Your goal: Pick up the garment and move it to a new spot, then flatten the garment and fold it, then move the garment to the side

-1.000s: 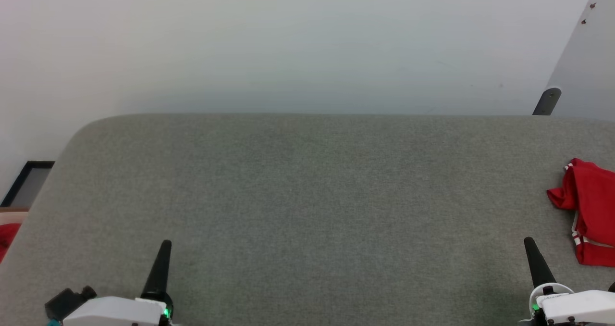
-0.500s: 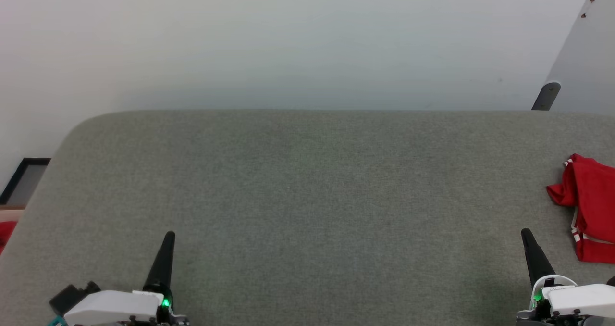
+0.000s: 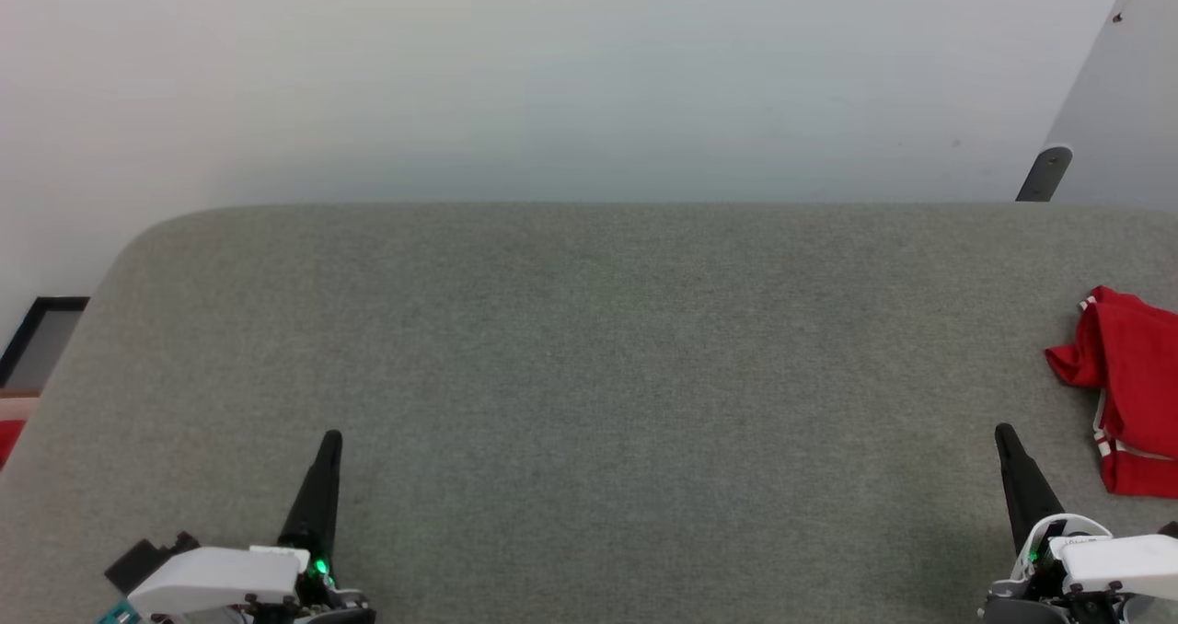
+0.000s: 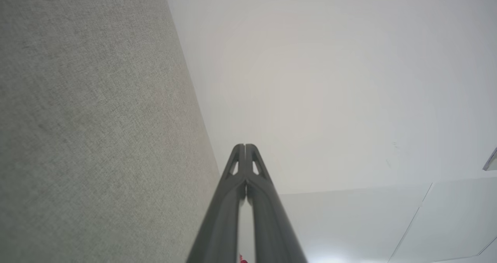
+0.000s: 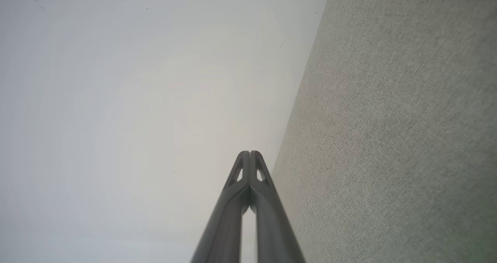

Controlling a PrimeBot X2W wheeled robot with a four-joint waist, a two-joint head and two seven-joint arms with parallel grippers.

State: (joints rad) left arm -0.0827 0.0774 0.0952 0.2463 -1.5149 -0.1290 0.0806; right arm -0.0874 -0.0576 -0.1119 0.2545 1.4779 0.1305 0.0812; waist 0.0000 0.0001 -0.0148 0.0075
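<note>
The garment (image 3: 1134,380), a crumpled red shirt with white-and-red striped trim, lies at the right edge of the grey table (image 3: 589,348), partly cut off by the head view's border. My right gripper (image 3: 1004,433) stands shut at the lower right, a short way to the left of the garment and apart from it. At the lower left, far from the garment, my left gripper (image 3: 331,438) is shut and empty. In the wrist views the left gripper (image 4: 245,146) and the right gripper (image 5: 249,153) each have their fingers pressed together, with nothing between them.
A pale wall rises behind the table's far edge. A dark bracket (image 3: 1045,175) stands at the back right. Off the table's rounded left corner sit a black-framed panel (image 3: 37,339) and a bit of red cloth (image 3: 7,438).
The whole head picture has shifted upward, so the camera has moved. Both grippers stay shut and their tips show slightly higher over the table. The garment has not moved on the table.
</note>
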